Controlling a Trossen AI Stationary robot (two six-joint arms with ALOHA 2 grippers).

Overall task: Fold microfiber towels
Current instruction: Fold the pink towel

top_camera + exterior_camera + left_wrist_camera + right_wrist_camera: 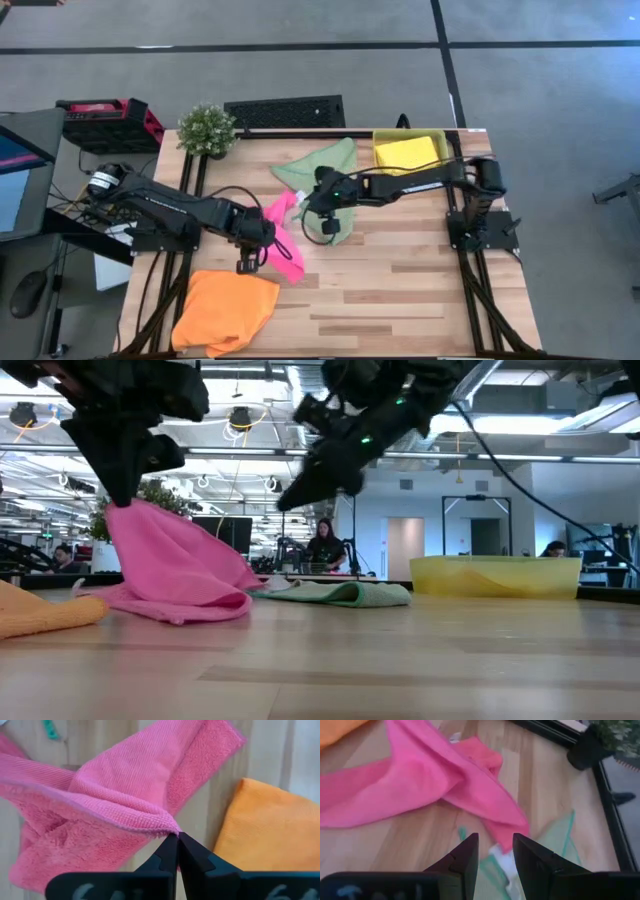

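Working left to right across the surface (420, 290), we first note the orange towel (225, 310) lying bunched at about seven o'clock, near the front edge. Just beside it, toward the centre, the left gripper (247, 262) has its fingers (167, 857) pressed together on a corner of the pink towel (285, 245), pinching the hem and lifting it so that the cloth hangs in a tent with its lower part resting on the surface. At the centre, the right gripper (328, 226) hovers above the far end of the pink towel with its fingers (465, 857) spread and nothing between them. The pale green towel (320, 170) lies flat at about twelve o'clock, partly under the right arm, and the yellow towel (408, 152) sits in the translucent tray (382, 160) at about one o'clock. We judge the main risk to be the thin pinch at the hem: a pull to the side could slip the corner free and drop the cloth in a heap. A second risk is the right gripper closing on the green towel along with the pink, because the two cloths lie close together below it. The two arms also work near each other, so a crossing move could bring them into contact. A potted plant (207, 130) stands at eleven o'clock, well clear of the work. The orange towel lies close to the lifted corner and could crowd the area where the pink towel would be laid flat.
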